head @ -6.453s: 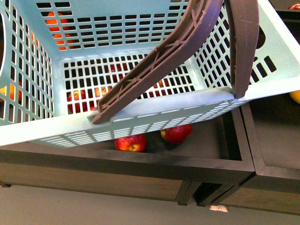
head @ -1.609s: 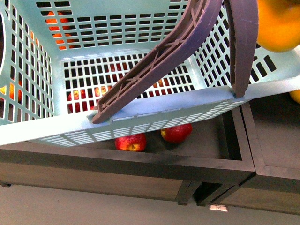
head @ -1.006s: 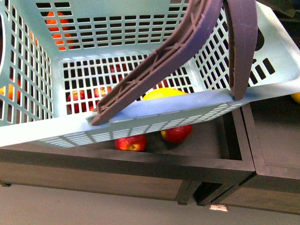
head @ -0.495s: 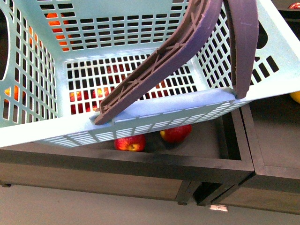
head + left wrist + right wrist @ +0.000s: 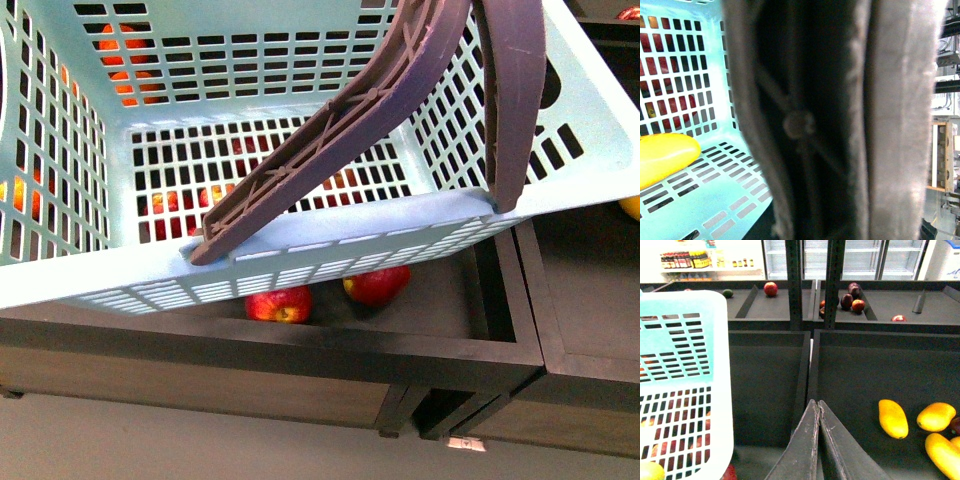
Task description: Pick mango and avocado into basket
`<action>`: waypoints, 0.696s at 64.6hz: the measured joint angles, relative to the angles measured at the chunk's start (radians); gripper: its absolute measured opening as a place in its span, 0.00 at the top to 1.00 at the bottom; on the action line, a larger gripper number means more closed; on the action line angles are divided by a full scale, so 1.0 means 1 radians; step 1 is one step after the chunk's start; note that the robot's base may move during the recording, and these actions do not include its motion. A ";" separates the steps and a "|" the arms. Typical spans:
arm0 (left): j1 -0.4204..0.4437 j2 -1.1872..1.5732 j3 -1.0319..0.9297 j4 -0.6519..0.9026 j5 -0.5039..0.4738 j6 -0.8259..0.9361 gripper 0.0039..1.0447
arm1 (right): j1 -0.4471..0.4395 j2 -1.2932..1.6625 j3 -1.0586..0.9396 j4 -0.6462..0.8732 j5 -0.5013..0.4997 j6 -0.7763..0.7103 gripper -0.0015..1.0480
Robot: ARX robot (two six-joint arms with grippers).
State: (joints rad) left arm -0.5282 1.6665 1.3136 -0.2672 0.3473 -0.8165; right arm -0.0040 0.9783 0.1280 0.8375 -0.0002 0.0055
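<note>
The blurred handle (image 5: pixel 805 120) hid the left fingers, so their grip could not be told, while the right gripper (image 5: pixel 816 404), beside the basket (image 5: pixel 685 340), was pressed together, empty.

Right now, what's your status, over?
Right gripper shut, empty; left gripper out of view behind handle. Mango in basket; no avocado seen inside.

You are seeing dark display bins (image 5: pixel 300 352) filling the front view's lower part, pale grey floor (image 5: pixel 200 442) showing below; behind further bins in the right wrist view, glass-door fridges (image 5: pixel 860 259) and a bottle shelf (image 5: pixel 690 261) are glowing.
</note>
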 joint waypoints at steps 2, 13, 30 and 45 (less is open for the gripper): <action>0.000 0.000 0.000 0.000 0.000 0.000 0.87 | 0.000 -0.019 -0.009 -0.010 0.000 0.000 0.98; 0.000 0.000 0.000 0.000 0.001 0.000 0.87 | 0.000 -0.108 -0.052 -0.058 0.000 0.000 0.98; 0.000 0.000 0.000 0.000 -0.002 0.000 0.87 | 0.000 -0.186 -0.109 -0.069 0.000 -0.002 0.80; 0.000 0.000 0.000 0.000 0.000 0.000 0.87 | 0.000 -0.187 -0.109 -0.069 0.000 -0.002 0.40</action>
State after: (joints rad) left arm -0.5282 1.6665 1.3136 -0.2672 0.3477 -0.8162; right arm -0.0036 0.7910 0.0189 0.7681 0.0002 0.0036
